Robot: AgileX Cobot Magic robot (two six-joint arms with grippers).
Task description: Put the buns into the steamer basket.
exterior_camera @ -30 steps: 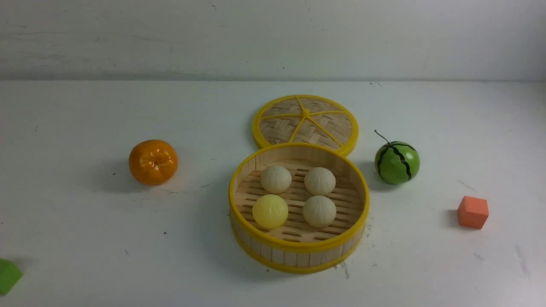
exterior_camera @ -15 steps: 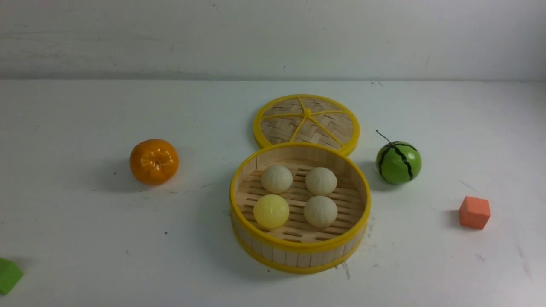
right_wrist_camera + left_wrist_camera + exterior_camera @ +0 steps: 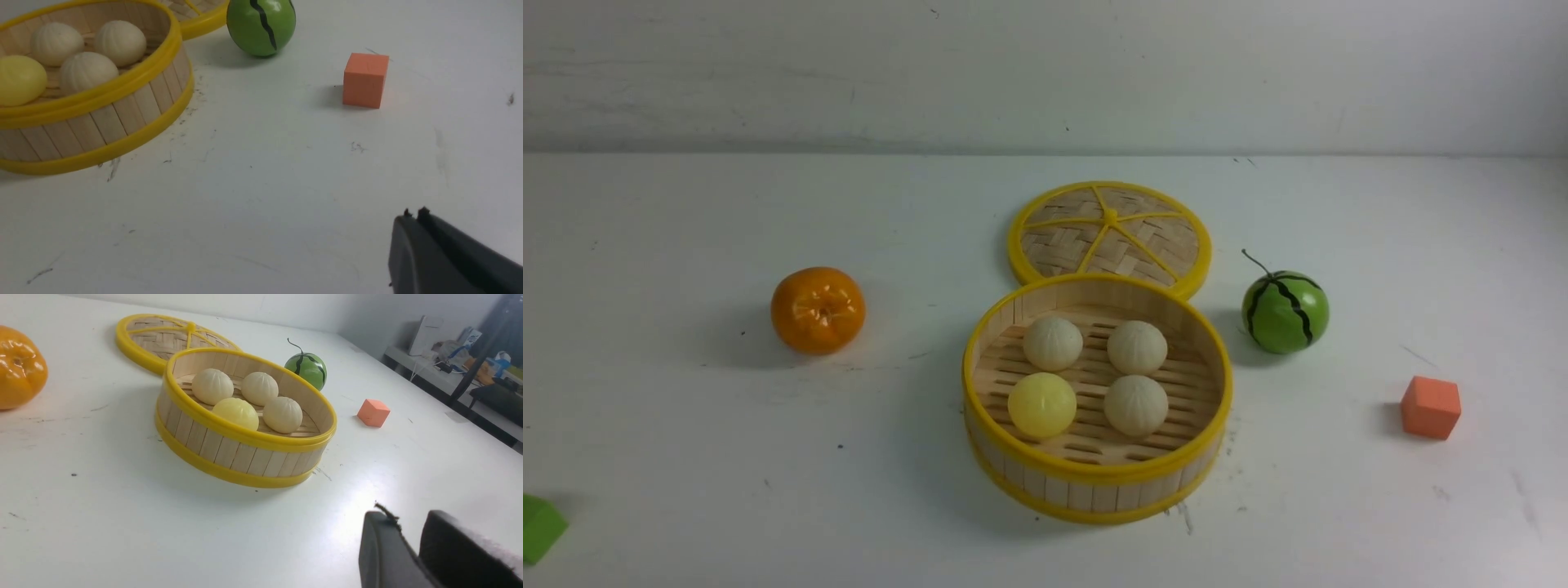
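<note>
The steamer basket (image 3: 1094,482) stands in the middle of the table with all the buns on its slotted floor. Three are cream-white: one at the back left (image 3: 1053,343), one at the back right (image 3: 1137,346) and one at the front right (image 3: 1135,405). The pale yellow one (image 3: 1041,404) is at the front left. Neither gripper shows in the front view. In the left wrist view my left gripper (image 3: 408,522) is open and empty, well short of the basket (image 3: 229,451). My right gripper (image 3: 412,218) is shut over bare table, away from the basket (image 3: 122,118).
The woven lid (image 3: 1109,237) lies flat just behind the basket. An orange tangerine (image 3: 818,309) sits to the left and a green watermelon ball (image 3: 1285,311) to the right. An orange cube (image 3: 1430,407) is at the far right, and a green block (image 3: 539,528) at the near left edge.
</note>
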